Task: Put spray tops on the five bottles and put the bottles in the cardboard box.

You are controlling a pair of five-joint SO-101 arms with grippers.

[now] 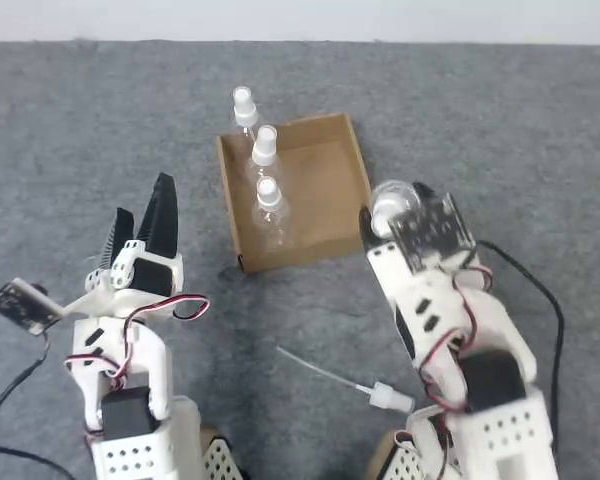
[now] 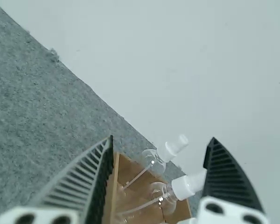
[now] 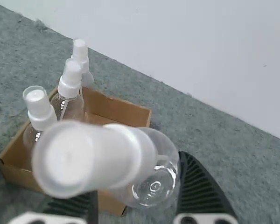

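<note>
While your left jaws [image 1: 142, 197] are hanging released and holding nothing, the cardboard box [image 1: 300, 255] is sitting ahead of them and to their right, between them and the right jaws. Three bottles with spray tops are standing in a row along the side of the box closer to the left jaws. The nearest bottle [image 1: 271, 215] and the middle bottle [image 1: 264, 150] are standing inside. The farthest bottle [image 1: 244, 105] is standing at the far corner, and you cannot tell whether it is inside the wall or just behind it. Behind the right jaws, close to that arm's base, a loose spray top [image 1: 390, 398] is lying on the worktop [image 1: 480, 120], its thin tube pointing toward the left arm.

Your right jaws [image 1: 390, 212] are grasping a capped bottle [image 3: 149, 186], just beside the box wall on their side.

You are probably carrying this bottle in, and the near wall is the main hazard. If you are travelling too low, the bottle could catch it and shove the box. If you are crossing too far, you risk toppling the standing row. The clear plastic looks slick, so it may twist in the grip. A backward sweep of that arm could also flick the loose spray top away.
</note>
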